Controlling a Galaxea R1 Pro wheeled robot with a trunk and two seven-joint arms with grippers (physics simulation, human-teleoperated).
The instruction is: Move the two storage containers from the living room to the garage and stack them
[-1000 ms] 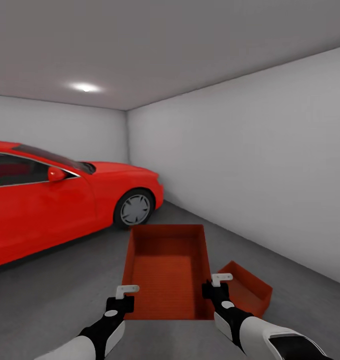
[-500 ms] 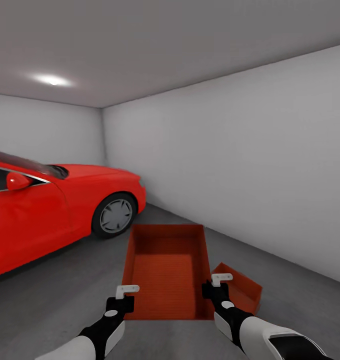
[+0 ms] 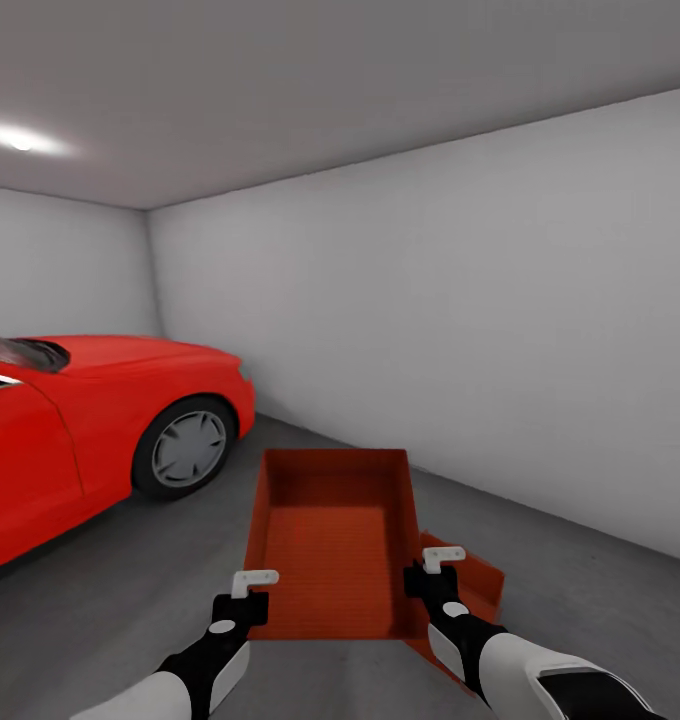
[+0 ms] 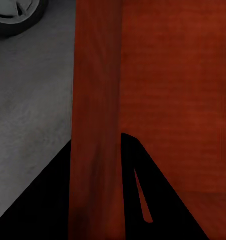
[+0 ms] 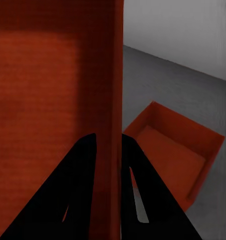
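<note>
Container (image 3: 332, 545) pinched on opposite walls by left gripper (image 3: 252, 580) and right gripper (image 3: 442, 556), second container (image 5: 175, 155) on concrete floor (image 3: 130, 570) below right, red car (image 3: 90, 420) parked left.

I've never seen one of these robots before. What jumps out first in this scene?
A bright red car is parked at the left of a bare grey garage. In front, the left gripper and right gripper carry a red-orange storage container by its side walls, above a second container on the concrete floor.
</note>
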